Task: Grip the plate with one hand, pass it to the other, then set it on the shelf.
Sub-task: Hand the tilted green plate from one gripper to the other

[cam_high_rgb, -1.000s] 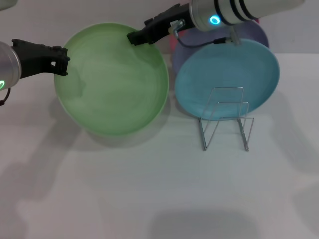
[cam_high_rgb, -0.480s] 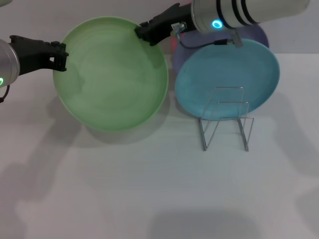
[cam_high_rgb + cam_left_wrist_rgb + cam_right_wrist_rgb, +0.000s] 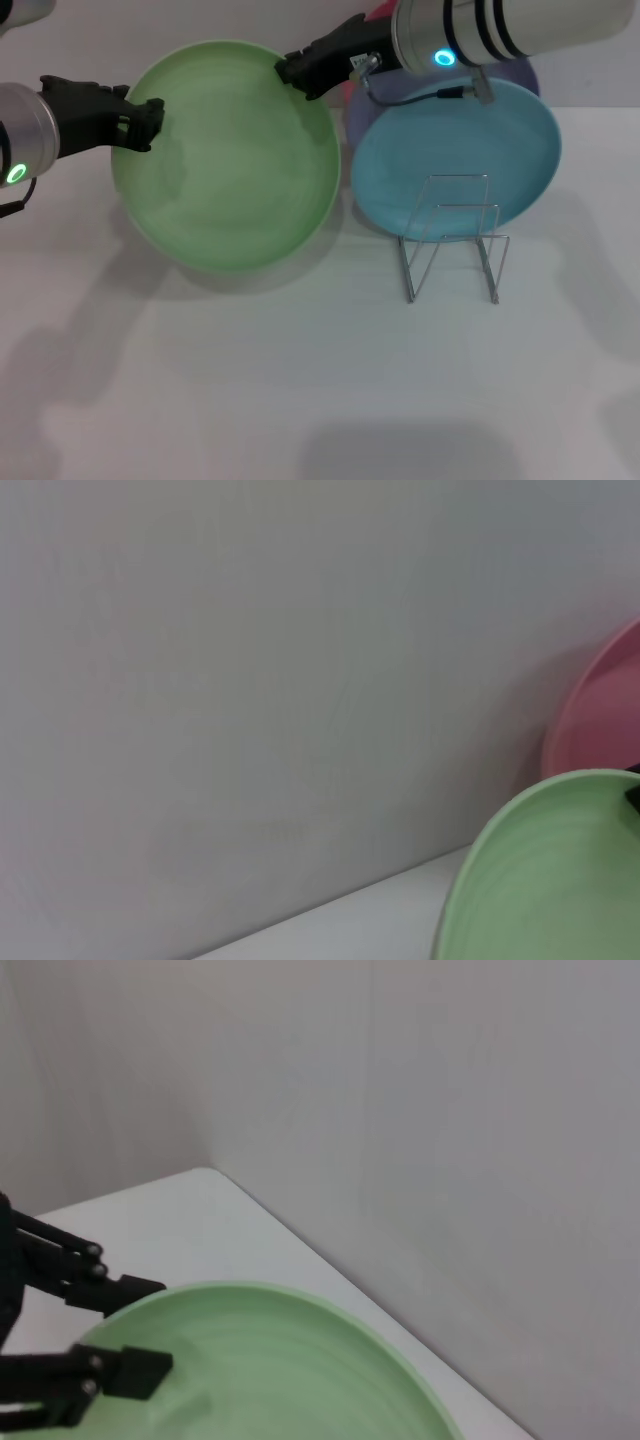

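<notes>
The light-green plate (image 3: 235,160) is held upright above the table at the left middle. It also shows in the left wrist view (image 3: 550,880) and the right wrist view (image 3: 280,1370). My right gripper (image 3: 290,72), on the white banded arm, is shut on the plate's upper right rim. My left gripper (image 3: 150,122), on the silver-and-black arm, straddles the plate's left rim. Its fingers stand apart, one behind and one in front of the rim, as the right wrist view (image 3: 140,1328) shows. The silver wire rack (image 3: 452,240) stands to the right.
A turquoise plate (image 3: 455,150) stands upright at the back of the rack. A lavender plate (image 3: 520,70) is behind it, and a pink plate (image 3: 600,720) stands by the wall. The white table (image 3: 300,380) spreads in front.
The plate stayed at the same height and barely moved. My left gripper slid further in over the plate's left rim.
</notes>
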`<state>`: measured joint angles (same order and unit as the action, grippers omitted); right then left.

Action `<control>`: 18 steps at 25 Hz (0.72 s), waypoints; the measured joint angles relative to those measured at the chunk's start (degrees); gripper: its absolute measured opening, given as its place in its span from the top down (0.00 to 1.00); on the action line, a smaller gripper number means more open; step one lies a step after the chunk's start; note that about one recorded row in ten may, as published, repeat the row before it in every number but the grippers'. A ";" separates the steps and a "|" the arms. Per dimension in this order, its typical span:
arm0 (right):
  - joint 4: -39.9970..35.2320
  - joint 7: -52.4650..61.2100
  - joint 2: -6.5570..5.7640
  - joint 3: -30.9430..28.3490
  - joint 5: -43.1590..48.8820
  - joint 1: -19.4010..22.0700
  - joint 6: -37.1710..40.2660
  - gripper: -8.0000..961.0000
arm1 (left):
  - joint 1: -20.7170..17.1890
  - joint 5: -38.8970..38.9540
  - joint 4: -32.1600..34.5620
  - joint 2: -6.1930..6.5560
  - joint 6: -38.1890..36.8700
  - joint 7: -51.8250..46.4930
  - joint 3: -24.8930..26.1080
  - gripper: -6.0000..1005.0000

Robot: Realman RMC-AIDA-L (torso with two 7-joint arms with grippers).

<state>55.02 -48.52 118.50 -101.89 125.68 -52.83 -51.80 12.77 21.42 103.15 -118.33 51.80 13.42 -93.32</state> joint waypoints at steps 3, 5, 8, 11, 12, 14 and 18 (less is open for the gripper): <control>1.40 -0.02 0.05 0.03 -0.36 0.85 -0.29 0.95 | -0.01 0.03 0.06 0.01 -0.08 0.04 -0.10 0.68; 1.95 -0.02 0.10 0.03 -0.44 1.29 -0.36 0.95 | -0.02 0.04 0.09 0.02 -0.09 0.07 -0.13 0.64; 2.25 -0.01 0.16 0.11 -0.46 1.48 -0.40 0.95 | -0.03 0.04 0.15 0.03 -0.10 0.08 -0.13 0.58; 2.25 -0.01 0.16 0.37 -0.46 1.54 -0.50 0.96 | -0.04 0.04 0.37 0.04 -0.12 0.10 -0.13 0.51; 2.25 -0.01 0.16 0.60 -0.46 1.78 -0.56 0.96 | -0.04 0.03 0.44 0.04 -0.22 0.11 -0.11 0.49; 2.30 -0.01 0.16 0.64 -0.46 1.92 -0.56 0.96 | -0.07 0.03 0.44 0.06 -0.29 0.11 -0.09 0.40; 2.64 0.04 0.12 0.22 -0.46 2.59 -0.47 0.96 | -0.34 -0.03 0.53 0.12 -1.25 0.11 0.09 0.26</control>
<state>57.66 -48.47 118.62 -101.67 125.22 -50.24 -52.27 12.43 21.39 103.68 -118.21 50.55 13.53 -93.23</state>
